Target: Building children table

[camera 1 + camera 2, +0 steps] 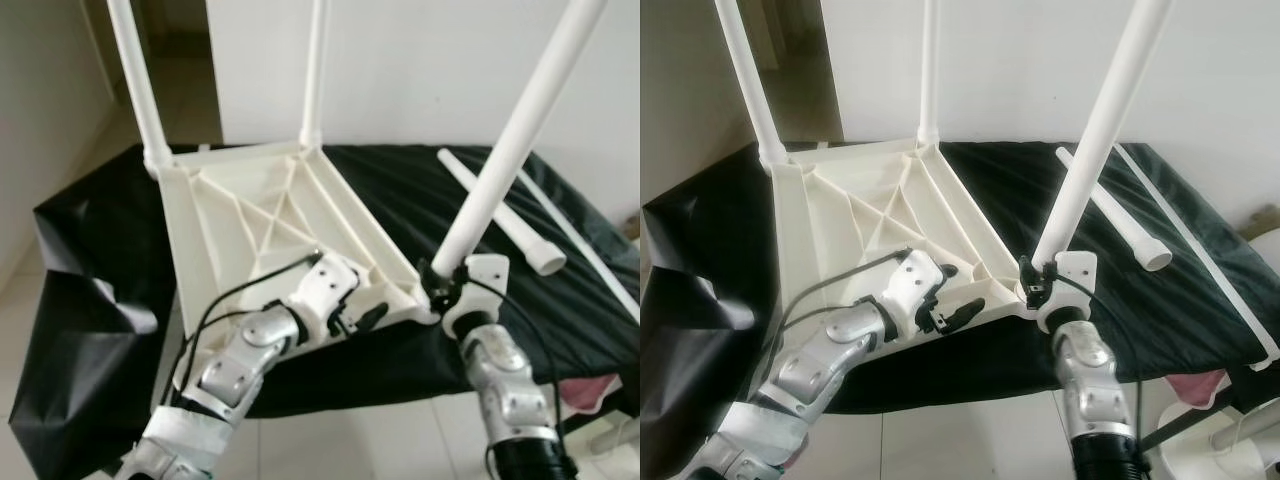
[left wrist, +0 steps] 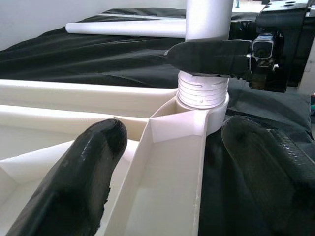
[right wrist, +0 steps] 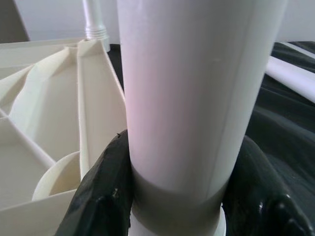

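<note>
Third leg going into the near corner socket of the upturned tabletop.

Tabletop (image 1: pixel 270 215) lies underside up on the black-covered table (image 1: pixel 560 310). Nearest to the robot, left claw (image 1: pixel 352 318) is spread wide, fingers (image 2: pixel 74 182) straddling a rib at the tabletop's near edge, pinching nothing. At the tabletop's near right corner, right claw (image 1: pixel 1038 283) is clamped on the base of the leg (image 1: pixel 520 130), whose threaded end sits in the corner socket (image 2: pixel 203 101) but looks not fully seated. Beyond the tabletop's far right side, a loose leg (image 1: pixel 500 215) lies on the cloth. Two legs already stand on the far corners (image 1: pixel 135 80).

Risks: the leg tilts away from the tabletop, so turning could cross-thread it; with the left claw not gripping, torque could slide the tabletop on the cloth.
</note>
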Controlling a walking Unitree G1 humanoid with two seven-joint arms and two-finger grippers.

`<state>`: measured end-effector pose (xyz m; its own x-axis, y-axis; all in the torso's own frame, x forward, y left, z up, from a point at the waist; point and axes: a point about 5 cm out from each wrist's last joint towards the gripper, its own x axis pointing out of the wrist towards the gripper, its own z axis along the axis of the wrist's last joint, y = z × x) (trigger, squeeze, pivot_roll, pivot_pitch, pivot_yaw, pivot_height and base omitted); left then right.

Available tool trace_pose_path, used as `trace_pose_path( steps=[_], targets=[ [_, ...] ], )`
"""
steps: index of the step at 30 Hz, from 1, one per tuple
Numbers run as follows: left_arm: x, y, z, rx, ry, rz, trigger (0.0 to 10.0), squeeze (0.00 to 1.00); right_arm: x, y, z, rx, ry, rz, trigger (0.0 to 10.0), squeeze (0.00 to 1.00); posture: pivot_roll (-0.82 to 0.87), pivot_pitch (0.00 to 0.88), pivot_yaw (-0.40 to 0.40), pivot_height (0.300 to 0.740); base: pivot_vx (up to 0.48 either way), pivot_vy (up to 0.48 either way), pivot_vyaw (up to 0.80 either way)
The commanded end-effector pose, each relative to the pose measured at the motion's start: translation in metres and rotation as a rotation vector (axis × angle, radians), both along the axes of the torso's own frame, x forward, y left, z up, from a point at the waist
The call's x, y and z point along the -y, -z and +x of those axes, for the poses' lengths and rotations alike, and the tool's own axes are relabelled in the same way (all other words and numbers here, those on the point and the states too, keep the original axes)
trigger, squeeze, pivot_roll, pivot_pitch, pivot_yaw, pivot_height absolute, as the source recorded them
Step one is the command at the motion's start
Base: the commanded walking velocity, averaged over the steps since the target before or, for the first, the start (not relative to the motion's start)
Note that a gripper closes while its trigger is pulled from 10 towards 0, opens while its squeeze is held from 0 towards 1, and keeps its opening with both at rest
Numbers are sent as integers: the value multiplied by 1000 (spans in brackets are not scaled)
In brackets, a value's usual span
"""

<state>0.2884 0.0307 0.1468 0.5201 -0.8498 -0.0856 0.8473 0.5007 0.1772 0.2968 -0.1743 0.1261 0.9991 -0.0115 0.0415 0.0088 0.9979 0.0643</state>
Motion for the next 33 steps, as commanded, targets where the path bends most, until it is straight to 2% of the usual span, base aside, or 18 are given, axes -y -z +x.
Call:
trace_pose_path(
  steps=[1,4,5,8,17,25,26,33],
  targets=[
    [0,3,-4,-25,58,1,10000,0,6,20,-8,-103,164,33,10000,0,38,0,-65,740,0,0,0],
    [-1,3,-4,-33,53,-7,10000,0,2,23,-10,-115,237,68,10000,0,39,0,-66,740,0,0,0],
    [-2,3,-4,-33,47,-5,10000,0,-6,24,-10,-121,244,99,10000,0,51,0,-74,740,0,0,0],
    [-2,4,-4,-33,43,-3,10000,0,-11,24,-10,-126,248,120,10000,0,51,0,-74,740,0,0,0],
    [-10,3,1,-14,12,10,10000,0,-27,10,-5,-97,157,109,10000,0,58,0,-74,740,0,0,0],
    [-6,1,4,1,-6,0,10000,0,-20,2,0,-63,164,78,10000,0,50,0,-74,740,0,0,0],
    [-3,-2,6,6,-6,-9,10000,0,-16,-1,0,-47,155,80,10000,1000,43,0,-66,740,0,0,0],
    [-1,-3,7,17,11,11,10000,0,-14,-9,-4,-4,56,82,10000,1000,31,0,-43,740,0,0,0]
  ],
)
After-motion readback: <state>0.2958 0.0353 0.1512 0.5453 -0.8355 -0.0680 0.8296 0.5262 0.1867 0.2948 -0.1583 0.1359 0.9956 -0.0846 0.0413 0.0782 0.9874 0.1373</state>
